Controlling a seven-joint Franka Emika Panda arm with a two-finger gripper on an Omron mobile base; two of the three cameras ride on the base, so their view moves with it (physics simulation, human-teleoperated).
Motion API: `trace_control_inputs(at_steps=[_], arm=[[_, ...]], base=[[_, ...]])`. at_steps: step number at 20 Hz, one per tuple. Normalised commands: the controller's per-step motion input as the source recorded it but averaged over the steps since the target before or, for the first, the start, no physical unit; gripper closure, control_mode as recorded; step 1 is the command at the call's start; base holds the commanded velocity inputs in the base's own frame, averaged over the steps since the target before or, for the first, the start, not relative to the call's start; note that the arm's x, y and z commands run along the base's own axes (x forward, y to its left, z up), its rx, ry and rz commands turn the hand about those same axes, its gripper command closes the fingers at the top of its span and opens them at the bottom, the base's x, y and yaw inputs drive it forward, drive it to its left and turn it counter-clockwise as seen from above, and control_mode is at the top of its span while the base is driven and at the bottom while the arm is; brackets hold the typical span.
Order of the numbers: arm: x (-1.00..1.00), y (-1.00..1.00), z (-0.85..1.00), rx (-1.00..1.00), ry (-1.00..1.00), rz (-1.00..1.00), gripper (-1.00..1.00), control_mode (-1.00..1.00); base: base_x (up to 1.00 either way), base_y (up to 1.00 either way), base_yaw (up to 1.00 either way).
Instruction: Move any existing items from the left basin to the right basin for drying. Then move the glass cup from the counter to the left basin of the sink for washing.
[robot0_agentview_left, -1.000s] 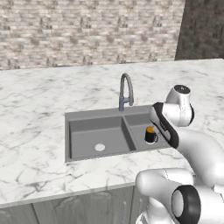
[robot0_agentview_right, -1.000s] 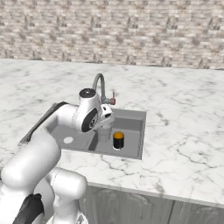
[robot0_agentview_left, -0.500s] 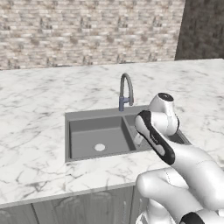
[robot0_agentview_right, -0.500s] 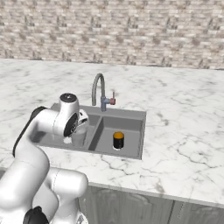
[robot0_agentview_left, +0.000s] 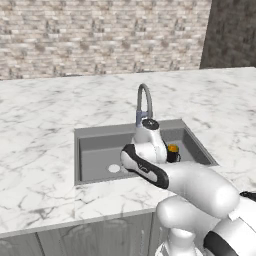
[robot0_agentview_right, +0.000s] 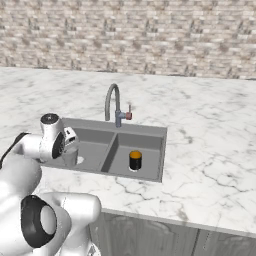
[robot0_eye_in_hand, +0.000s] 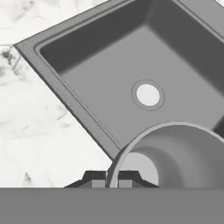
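The glass cup (robot0_eye_in_hand: 179, 153) hangs over the near edge of the left basin (robot0_eye_in_hand: 100, 83), its pale rim pinched between my gripper's (robot0_eye_in_hand: 112, 179) fingertips (robot0_eye_in_hand: 94, 177), so the gripper is shut on it. In the right base view the gripper (robot0_agentview_right: 70, 150) holds the cup (robot0_agentview_right: 70, 159) just above the left basin (robot0_agentview_right: 92, 145), close to its front edge. The black mug with the orange top (robot0_agentview_right: 135, 160) stands upright in the right basin (robot0_agentview_right: 147, 150). From the left base view the mug (robot0_agentview_left: 173, 150) peeks out behind my arm, and the white drain (robot0_agentview_left: 114, 169) of the left basin shows.
The tall curved faucet (robot0_agentview_right: 113, 102) rises behind the divider between the basins. White marble counter (robot0_agentview_right: 210, 150) surrounds the sink on all sides. A brick wall runs along the back. My own arm (robot0_agentview_left: 165, 172) covers the sink's front edge in the left base view.
The arm has swung from the right basin side across to the left basin, carrying the cup. The black mug has stayed put in the right basin.
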Motion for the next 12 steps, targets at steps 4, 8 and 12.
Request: trace_control_inputs(at_steps=[4, 8, 12], arm=[[0.82, 0.58, -0.23, -0.02, 0.05, -0.03, 1.0, -1.0], [0.88, 0.1, -0.01, 0.0, 0.09, -0.07, 1.0, -1.0], [0.79, 0.02, -0.19, 0.0, 0.11, -0.06, 1.0, -1.0]], base=[[0.0, 0.0, 0.0], [0.0, 0.0, 0.0], [0.0, 0.0, 0.0]])
